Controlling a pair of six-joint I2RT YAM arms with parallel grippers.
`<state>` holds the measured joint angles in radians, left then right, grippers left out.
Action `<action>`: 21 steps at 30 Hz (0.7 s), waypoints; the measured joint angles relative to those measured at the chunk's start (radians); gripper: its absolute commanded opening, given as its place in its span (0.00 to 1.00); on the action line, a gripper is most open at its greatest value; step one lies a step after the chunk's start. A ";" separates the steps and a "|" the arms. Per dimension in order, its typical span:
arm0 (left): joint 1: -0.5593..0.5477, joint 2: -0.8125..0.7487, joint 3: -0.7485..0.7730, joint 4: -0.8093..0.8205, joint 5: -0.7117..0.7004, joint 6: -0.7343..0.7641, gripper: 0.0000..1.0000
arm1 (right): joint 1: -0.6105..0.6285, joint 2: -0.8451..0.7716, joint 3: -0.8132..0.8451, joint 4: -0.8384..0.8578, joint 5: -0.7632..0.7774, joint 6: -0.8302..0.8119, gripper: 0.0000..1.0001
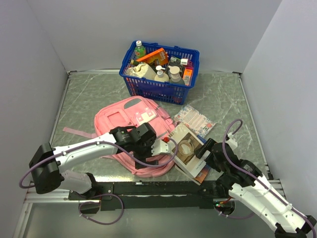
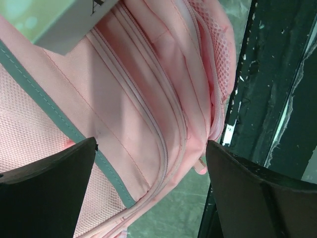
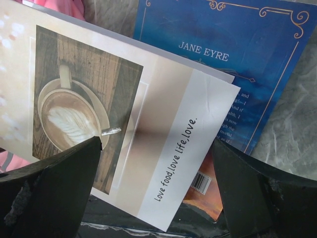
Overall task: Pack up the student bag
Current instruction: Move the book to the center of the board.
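left claw (image 2: 148,193) open over student bag (image 2: 148,99) | right claw (image 3: 158,193) open over coffee book (image 3: 99,109) | we are aiming for top book only

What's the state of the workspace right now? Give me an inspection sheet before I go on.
Surface: grey marbled table.
Job's things: pink student bag lies flat at centre. To its right, a coffee-cover book lies on a Jane Eyre book, with a patterned booklet behind them.
Clutter: blue basket at the far edge, full of bottles and boxes.
Grippers: left gripper open over the bag's zip seams; right gripper open over the coffee-cover book; neither holds anything.
Cables: purple cables loop along both arms, one across the bag.
Surroundings: white walls on three sides; black rail at the near edge.
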<state>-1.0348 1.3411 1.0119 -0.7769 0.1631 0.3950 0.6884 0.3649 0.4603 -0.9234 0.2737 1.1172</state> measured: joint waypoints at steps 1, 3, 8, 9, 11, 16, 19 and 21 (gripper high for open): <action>0.000 0.000 0.000 0.004 -0.002 0.000 0.96 | 0.000 -0.002 0.000 0.000 0.000 0.000 1.00; -0.003 0.000 -0.006 0.026 -0.039 -0.004 0.97 | 0.000 -0.003 0.000 0.000 0.000 0.000 1.00; -0.005 0.006 -0.109 0.163 -0.179 -0.013 0.97 | 0.000 -0.003 0.000 0.001 0.000 0.000 1.00; -0.011 0.011 -0.132 0.198 -0.214 -0.011 0.96 | 0.000 -0.003 0.000 0.002 0.001 0.000 1.00; -0.023 0.015 -0.146 0.230 -0.252 -0.008 0.99 | 0.000 -0.003 0.000 0.003 0.002 0.000 1.00; -0.037 0.015 -0.199 0.343 -0.348 0.015 0.48 | 0.000 -0.003 0.000 0.007 0.002 0.004 1.00; -0.047 0.003 -0.222 0.385 -0.391 0.030 0.01 | 0.000 -0.001 0.000 0.014 -0.005 0.010 1.00; -0.029 -0.013 -0.220 0.384 -0.386 0.020 0.01 | 0.000 0.004 0.000 0.020 -0.006 0.012 1.00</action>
<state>-1.0634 1.3281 0.7914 -0.3931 -0.2226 0.4152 0.6884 0.3691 0.4603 -0.9035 0.2680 1.1294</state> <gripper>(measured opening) 0.111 0.998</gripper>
